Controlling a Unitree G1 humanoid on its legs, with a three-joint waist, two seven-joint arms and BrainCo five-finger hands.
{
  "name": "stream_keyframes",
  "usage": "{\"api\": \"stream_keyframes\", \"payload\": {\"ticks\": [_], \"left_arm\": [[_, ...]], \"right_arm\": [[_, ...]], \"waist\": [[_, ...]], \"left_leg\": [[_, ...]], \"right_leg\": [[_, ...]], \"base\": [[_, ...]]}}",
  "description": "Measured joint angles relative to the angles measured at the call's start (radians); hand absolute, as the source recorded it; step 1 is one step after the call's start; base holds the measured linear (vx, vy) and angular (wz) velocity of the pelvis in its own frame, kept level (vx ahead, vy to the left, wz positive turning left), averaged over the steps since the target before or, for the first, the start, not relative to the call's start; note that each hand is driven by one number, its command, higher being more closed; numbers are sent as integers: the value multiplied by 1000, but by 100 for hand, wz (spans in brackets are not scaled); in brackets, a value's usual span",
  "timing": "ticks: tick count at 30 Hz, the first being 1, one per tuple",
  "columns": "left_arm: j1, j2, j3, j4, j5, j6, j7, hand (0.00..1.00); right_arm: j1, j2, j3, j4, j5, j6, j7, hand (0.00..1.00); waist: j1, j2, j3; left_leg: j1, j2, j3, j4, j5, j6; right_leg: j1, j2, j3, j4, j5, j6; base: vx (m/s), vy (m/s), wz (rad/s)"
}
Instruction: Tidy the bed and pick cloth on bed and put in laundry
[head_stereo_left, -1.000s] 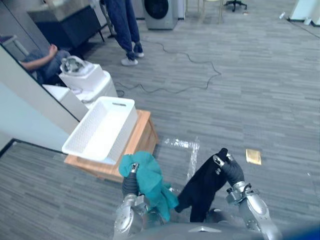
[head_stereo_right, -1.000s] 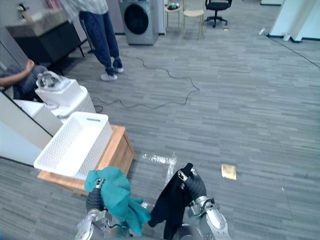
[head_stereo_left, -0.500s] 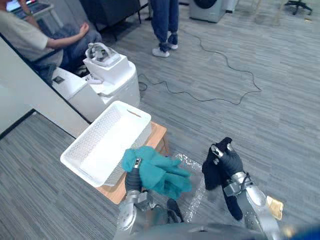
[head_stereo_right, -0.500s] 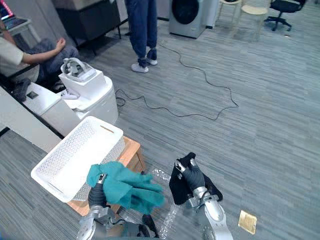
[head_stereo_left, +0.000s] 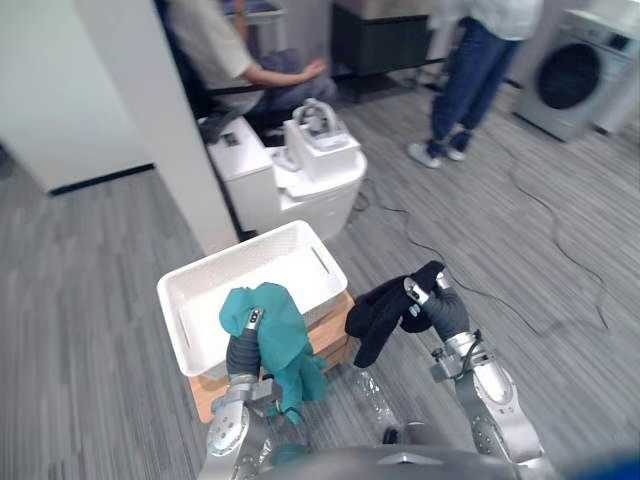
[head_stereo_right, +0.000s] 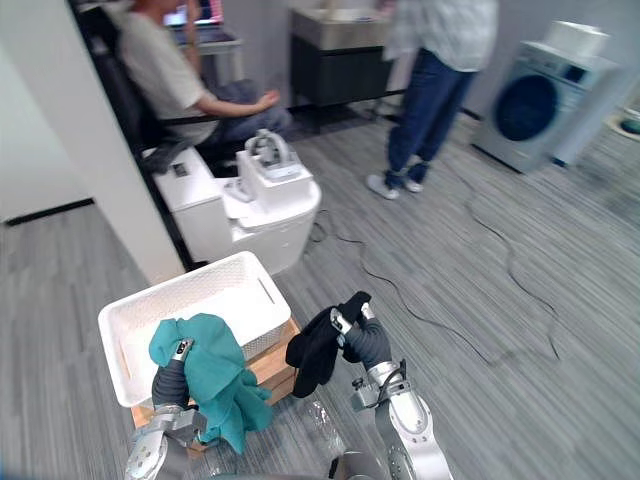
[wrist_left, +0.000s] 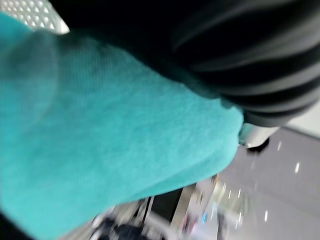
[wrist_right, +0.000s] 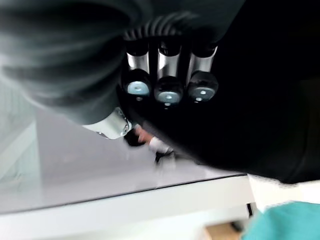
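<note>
- White basket (head_stereo_left: 240, 262) sits on a wooden crate (head_stereo_left: 336, 336), its bottom bare.
- Left hand (head_stereo_left: 242, 352) grips teal cloth (head_stereo_left: 278, 328) at the basket's near rim.
- Right hand (head_stereo_left: 442, 310) clutches black cloth (head_stereo_left: 385, 310) beside the basket.

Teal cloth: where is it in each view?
Left eye view: teal cloth lower centre-left, in left robot hand.
Right eye view: cloth lower left.
Left wrist view: cloth close up, beside the cover.
Right wrist view: cloth at one corner.
Shared landmark: white basket behind it.

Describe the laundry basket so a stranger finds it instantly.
Near the white pillar, a low wooden crate stands on the grey floor. On it sits the white basket, rectangular with perforated walls, unlike the smooth white cabinet behind.
</note>
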Motion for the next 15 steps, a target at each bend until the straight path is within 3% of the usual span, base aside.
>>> {"api": "stream_keyframes", "payload": {"ticks": [1, 3, 5, 7, 9, 13, 15], "left_arm": [[9, -15, -16, -4, 5, 2, -3, 100], [34, -54, -19, -6, 10, 2, 1, 100], [33, -64, -11, -13, 9, 2, 4, 100], [29, -64, -11, -25, 0, -1, 14, 100], [14, -65, -8, -25, -10, -1, 14, 100], [14, -70, -4, -43, -10, -1, -21, 100], [36, -56, -5, -65, -10, -1, -35, 100]], "right_arm": [[-5, -7, -10, 0, 1, 0, -6, 100], [-44, -18, -18, 0, 9, 1, -7, 100], [-77, -22, -28, -1, 9, 4, -7, 100], [-84, -19, -36, -12, 8, 14, -8, 100], [-83, -26, -46, -42, -5, 37, -34, 100], [-94, -30, -101, -84, -30, 66, -97, 100], [-134, -33, -133, -86, -44, 84, -121, 100]], "waist": [[6, 12, -1], [9, 61, -3], [23, 78, -5], [35, 74, -2], [30, 66, 4], [34, 64, 2], [36, 46, -3]], "left_leg": [[-3, 11, 36, -5, 19, -14], [15, 45, 57, -52, 53, -32], [29, 62, 79, -82, 66, -36], [14, 66, 118, -52, 67, -35], [-20, 66, 227, 12, 71, -30], [-14, 41, 297, -47, 91, -10], [5, 8, 294, -160, 165, -11]], "right_leg": [[19, 2, -15, 2, -8, -9], [44, 17, -43, 10, -18, -26], [65, 25, -62, 0, -25, -37], [106, 17, -99, -31, -29, -40], [167, -19, -168, -65, -39, -32], [195, -47, -196, -77, -57, -27], [181, -66, -188, -86, -59, -27]], "base": [[286, -244, 106], [242, -156, 91], [162, -97, 61], [65, -37, 72], [9, -1, 98], [-30, 51, 75], [-78, 35, 44]]}}
